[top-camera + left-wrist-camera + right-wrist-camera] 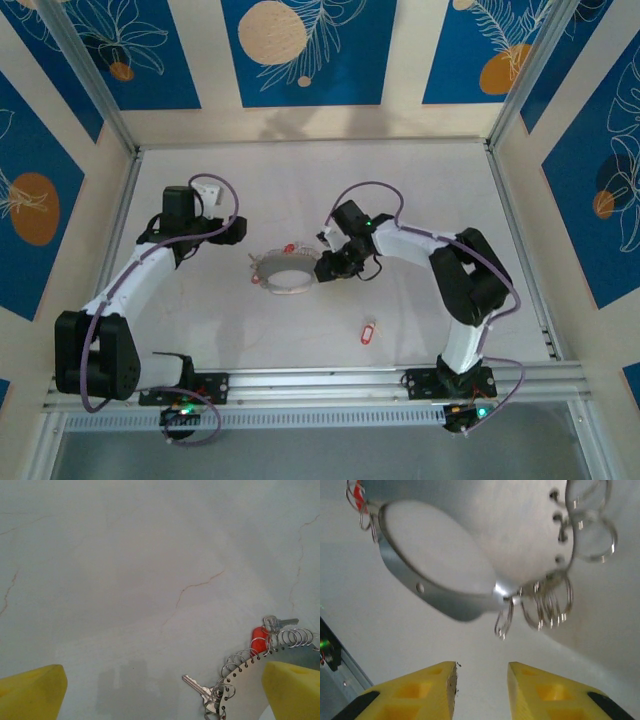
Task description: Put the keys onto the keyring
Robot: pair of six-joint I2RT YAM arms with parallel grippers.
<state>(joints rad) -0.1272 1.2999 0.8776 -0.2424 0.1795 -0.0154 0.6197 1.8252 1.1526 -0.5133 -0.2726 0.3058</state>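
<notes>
Right pincer (482, 685), fingers apart and empty, hangs just beside the thin silvery metal hoop keyring (440, 600) lying mid pale desk (420, 200). It looks light, stiff and likely slick, so pinch its flat band, clear of the dangling wire rings (540, 607).

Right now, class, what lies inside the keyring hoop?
Only bare table shows inside the keyring; nothing lies in it. The right gripper hides the hoop's right end from above.
</notes>
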